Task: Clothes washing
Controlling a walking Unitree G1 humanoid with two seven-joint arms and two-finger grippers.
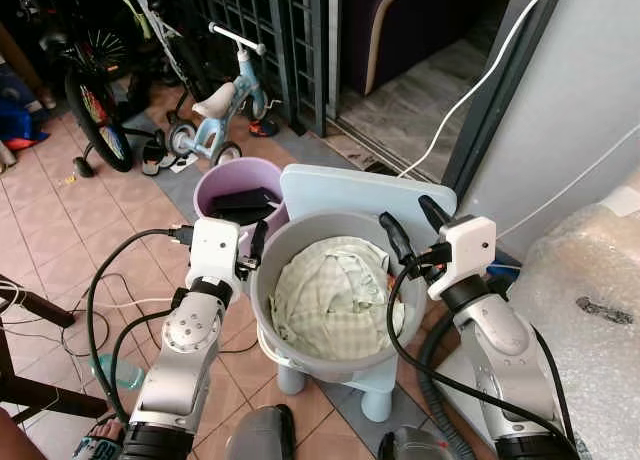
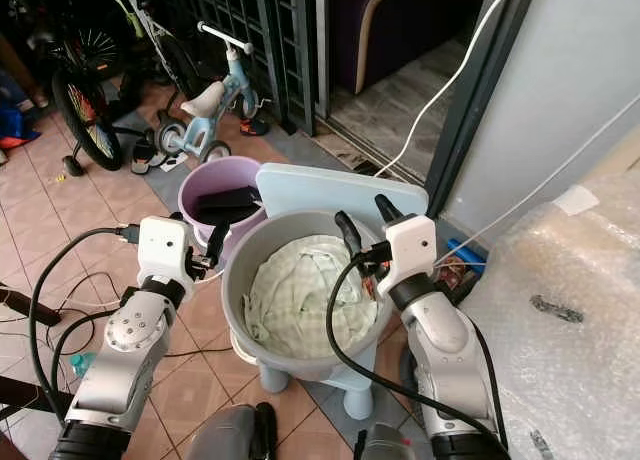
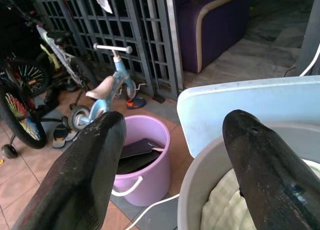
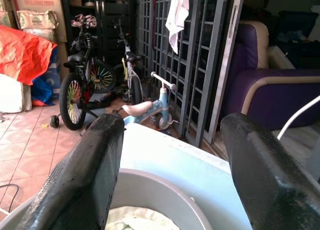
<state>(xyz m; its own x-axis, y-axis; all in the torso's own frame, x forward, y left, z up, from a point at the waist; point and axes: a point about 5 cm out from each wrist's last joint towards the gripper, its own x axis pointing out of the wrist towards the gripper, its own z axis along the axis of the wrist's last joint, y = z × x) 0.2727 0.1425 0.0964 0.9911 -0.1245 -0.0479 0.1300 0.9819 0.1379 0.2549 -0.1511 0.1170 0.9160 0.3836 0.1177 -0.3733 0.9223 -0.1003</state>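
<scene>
Checked cloth (image 1: 335,290), soft and crumpled, lies inside the round grey plastic basin (image 1: 275,310) on a pale blue stool (image 1: 350,190). The left gripper (image 1: 250,252) at 9 o'clock and the right gripper (image 1: 412,232) at 3 o'clock flank its rim, fingers apart. Likely about to lift; each must clamp the rim. A purple bucket (image 1: 215,185) stands at 11 o'clock.

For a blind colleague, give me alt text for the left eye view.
Round grey plastic basin holding pale green checked cloth sits on a light blue stool, left gripper and right gripper open at its rim. A lilac bucket stands behind.
</scene>
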